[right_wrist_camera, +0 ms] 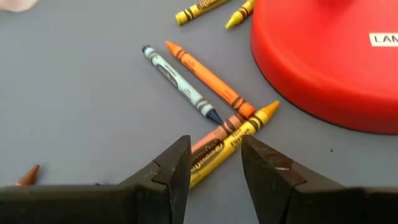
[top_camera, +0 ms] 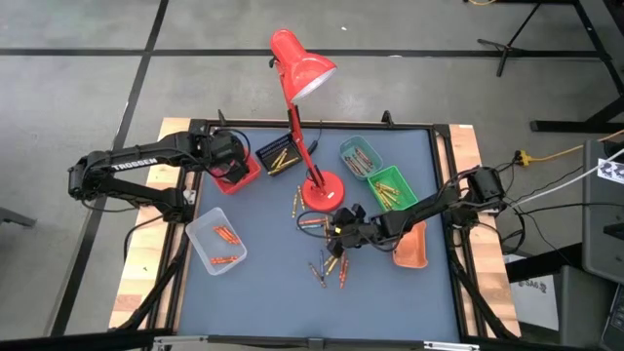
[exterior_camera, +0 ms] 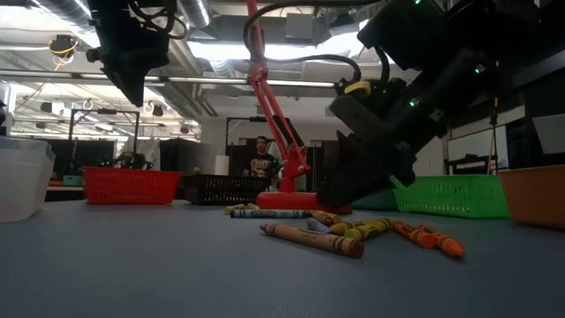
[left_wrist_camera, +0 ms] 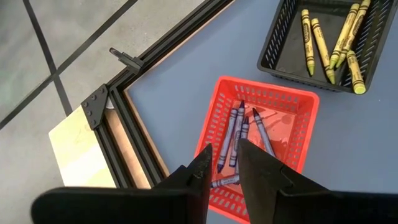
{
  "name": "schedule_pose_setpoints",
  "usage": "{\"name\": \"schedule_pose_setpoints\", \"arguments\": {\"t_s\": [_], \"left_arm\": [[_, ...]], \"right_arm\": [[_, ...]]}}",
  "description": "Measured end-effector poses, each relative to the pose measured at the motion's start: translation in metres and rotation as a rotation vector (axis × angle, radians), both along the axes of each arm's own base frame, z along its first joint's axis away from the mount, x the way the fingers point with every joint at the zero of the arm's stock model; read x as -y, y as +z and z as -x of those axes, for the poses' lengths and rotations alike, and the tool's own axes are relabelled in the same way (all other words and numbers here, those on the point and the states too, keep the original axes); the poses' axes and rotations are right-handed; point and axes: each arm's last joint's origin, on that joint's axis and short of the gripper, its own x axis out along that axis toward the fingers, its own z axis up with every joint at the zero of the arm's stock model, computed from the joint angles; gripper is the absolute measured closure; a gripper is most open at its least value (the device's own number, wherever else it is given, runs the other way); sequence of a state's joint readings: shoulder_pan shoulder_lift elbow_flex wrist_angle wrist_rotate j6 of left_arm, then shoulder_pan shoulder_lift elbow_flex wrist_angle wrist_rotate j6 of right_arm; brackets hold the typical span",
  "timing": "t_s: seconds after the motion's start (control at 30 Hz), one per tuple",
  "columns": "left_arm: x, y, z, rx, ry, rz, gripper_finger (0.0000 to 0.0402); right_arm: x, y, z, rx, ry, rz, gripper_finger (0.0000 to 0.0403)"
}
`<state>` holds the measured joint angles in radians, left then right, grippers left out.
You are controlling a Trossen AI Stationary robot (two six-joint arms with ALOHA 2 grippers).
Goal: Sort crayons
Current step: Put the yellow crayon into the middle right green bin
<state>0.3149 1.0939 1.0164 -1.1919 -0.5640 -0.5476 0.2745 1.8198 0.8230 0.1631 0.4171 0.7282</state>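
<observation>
Loose crayons [top_camera: 330, 265] lie on the blue table near the red lamp's base [top_camera: 322, 191]. My right gripper [right_wrist_camera: 214, 146] is open and low over them. Its fingers stand on either side of a yellow crayon [right_wrist_camera: 249, 124] and an orange-brown one lying side by side, with gaps showing. A blue crayon [right_wrist_camera: 177, 81] and an orange crayon [right_wrist_camera: 208, 78] lie just beyond. My left gripper [left_wrist_camera: 224, 155] hangs open above the red tray [left_wrist_camera: 273, 106], which holds a few blue-grey crayons [left_wrist_camera: 239, 130]. Nothing is between its fingers.
A black tray [top_camera: 278, 156] holds yellow crayons. A teal tray [top_camera: 361, 156] and a green tray [top_camera: 395, 187] sit to the right of the lamp, an orange tray [top_camera: 411, 249] at the right, and a clear tray [top_camera: 216, 242] with orange crayons at the left. The lamp's stem [top_camera: 295, 117] rises mid-table.
</observation>
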Motion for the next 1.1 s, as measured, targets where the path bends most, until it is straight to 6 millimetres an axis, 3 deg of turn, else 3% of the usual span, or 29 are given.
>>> {"name": "schedule_pose_setpoints", "arguments": {"t_s": [0.9,1.1], "left_arm": [[0.0,0.0,0.0,0.001,0.0,0.0,0.0342],[0.0001,0.0001,0.0,0.001,0.0,0.0,0.0342]], "right_arm": [[-0.0005,-0.0006,0.0009,-0.014,0.012,-0.01,0.0262],[-0.0015,-0.0087,-0.0012,-0.024,0.02,-0.017,0.0262]]}}
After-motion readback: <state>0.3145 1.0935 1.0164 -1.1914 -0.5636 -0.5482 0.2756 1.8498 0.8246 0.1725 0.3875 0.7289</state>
